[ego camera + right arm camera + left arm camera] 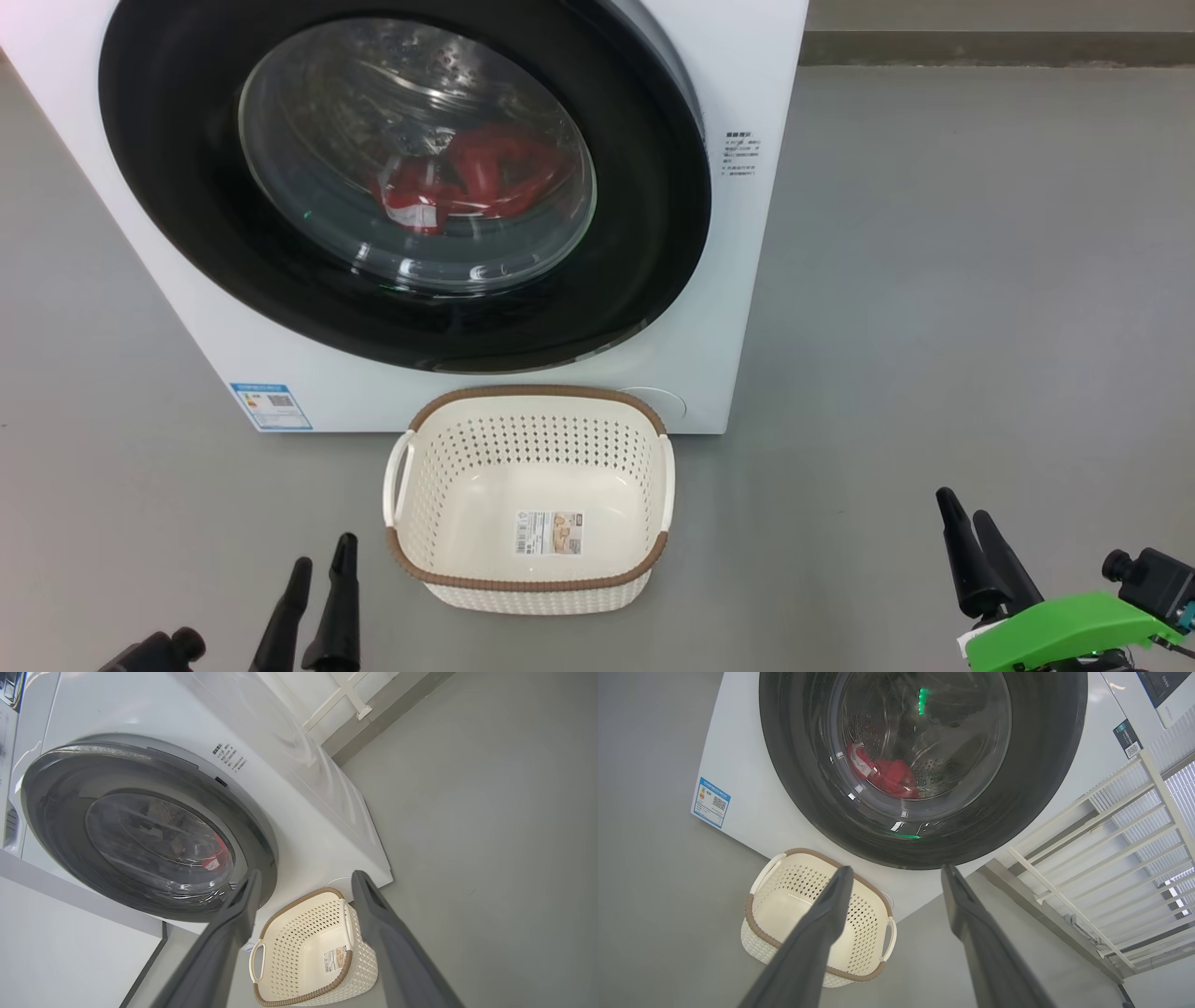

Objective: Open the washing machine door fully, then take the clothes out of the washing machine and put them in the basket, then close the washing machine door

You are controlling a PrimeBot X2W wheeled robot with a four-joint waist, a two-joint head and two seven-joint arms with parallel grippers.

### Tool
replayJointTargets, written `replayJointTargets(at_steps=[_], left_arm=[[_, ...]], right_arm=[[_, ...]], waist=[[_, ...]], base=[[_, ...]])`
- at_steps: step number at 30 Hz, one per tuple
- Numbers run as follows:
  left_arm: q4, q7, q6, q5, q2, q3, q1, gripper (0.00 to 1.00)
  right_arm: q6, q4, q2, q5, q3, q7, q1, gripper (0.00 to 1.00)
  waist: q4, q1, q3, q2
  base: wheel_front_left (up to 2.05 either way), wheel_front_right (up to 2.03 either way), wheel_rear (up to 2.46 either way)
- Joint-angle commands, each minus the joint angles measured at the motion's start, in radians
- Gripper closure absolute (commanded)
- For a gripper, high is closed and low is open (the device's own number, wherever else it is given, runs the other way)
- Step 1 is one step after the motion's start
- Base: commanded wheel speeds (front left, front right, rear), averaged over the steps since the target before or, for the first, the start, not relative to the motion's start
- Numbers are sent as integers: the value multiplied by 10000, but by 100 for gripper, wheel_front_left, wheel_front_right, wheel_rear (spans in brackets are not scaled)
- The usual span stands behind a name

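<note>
Nearest the camera, the left gripper was seen just left of the basket, its two dark fingers spread apart with nothing held between them. The right gripper was seen well to the right of the basket, its jaws likewise parted and empty. The basket was set on the grey floor, upright, with only a paper label lying on its bottom. Just behind the basket the white washing machine was placed, a blue sticker fixed at its lower corner, to the basket's left. Above the basket the round black-rimmed door was seen slightly ajar from the machine's front. Beyond the basket, behind the door's glass, the red and white clothes were heaped low in the steel drum.
</note>
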Motion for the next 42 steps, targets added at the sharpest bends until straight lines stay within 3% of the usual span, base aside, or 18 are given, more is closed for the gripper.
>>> replayJointTargets(at_steps=[1,42], left_arm=[[-354,-167,55,406,161,141,-28,0],[-1046,-1355,191,5327,225,-213,436,0]], right_arm=[[-4,-285,-204,-326,151,-141,-58,0],[-6,-444,-411,-4013,307,-1316,391,0]], waist=[[7,-1,3,0],[100,-1,32,0]], base=[[0,0,0],[0,0,0]])
